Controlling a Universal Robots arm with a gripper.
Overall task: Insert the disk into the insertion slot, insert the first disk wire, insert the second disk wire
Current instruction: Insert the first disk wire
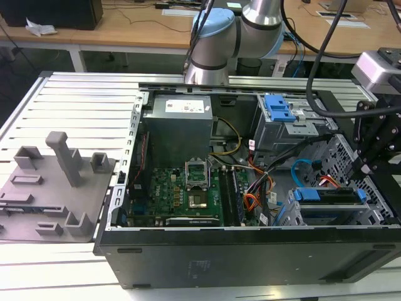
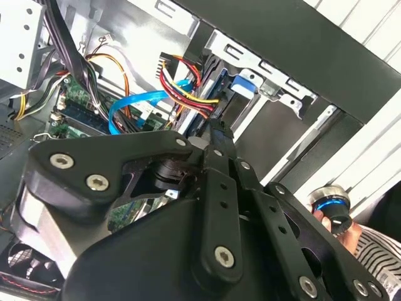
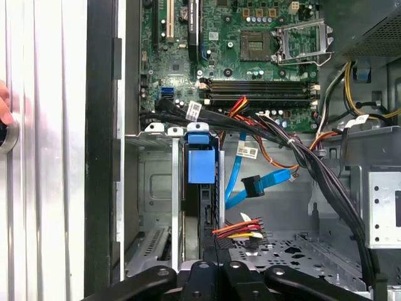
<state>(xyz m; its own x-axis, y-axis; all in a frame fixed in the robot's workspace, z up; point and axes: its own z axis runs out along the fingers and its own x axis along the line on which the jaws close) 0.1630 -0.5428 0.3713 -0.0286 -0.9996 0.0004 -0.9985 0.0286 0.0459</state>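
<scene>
– Tool (image 2: 218, 135): position and state?

– Positioned inside the open computer case (image 1: 250, 251), at the right edge of the exterior view, above the insertion slot (image 1: 343, 157). Whether it is apart, together or clamped on anything cannot be told.

– Nearest component?

– The disk (image 1: 330, 195). It stands on edge in the insertion slot, at the lower right of the exterior view, with its blue carrier uppermost. In the first wrist view the tool lines up with the disk's near end. A red-yellow-black wire bundle (image 3: 241, 229) ends just beside that end; whether it is connected cannot be told.

– Second disk wire?

– The second disk wire (image 1: 302, 168) forms a light-blue loop just beside the slot, toward the exterior view's left. In the first wrist view its dark plug end lies near the disk and appears apart from it.

– Components farther off?

– An orange flat cable (image 1: 249, 200) and the motherboard (image 1: 182, 188) occupy the centre of the case. A grey cage bearing a blue bracket (image 1: 279, 108) stands at the upper right. A grey fixture plate (image 1: 50, 188) lies on the table (image 1: 81, 100) at the left. In the second wrist view a person's hand (image 2: 348, 233) is at a blue-ringed knob (image 2: 330, 205) outside the case.
</scene>
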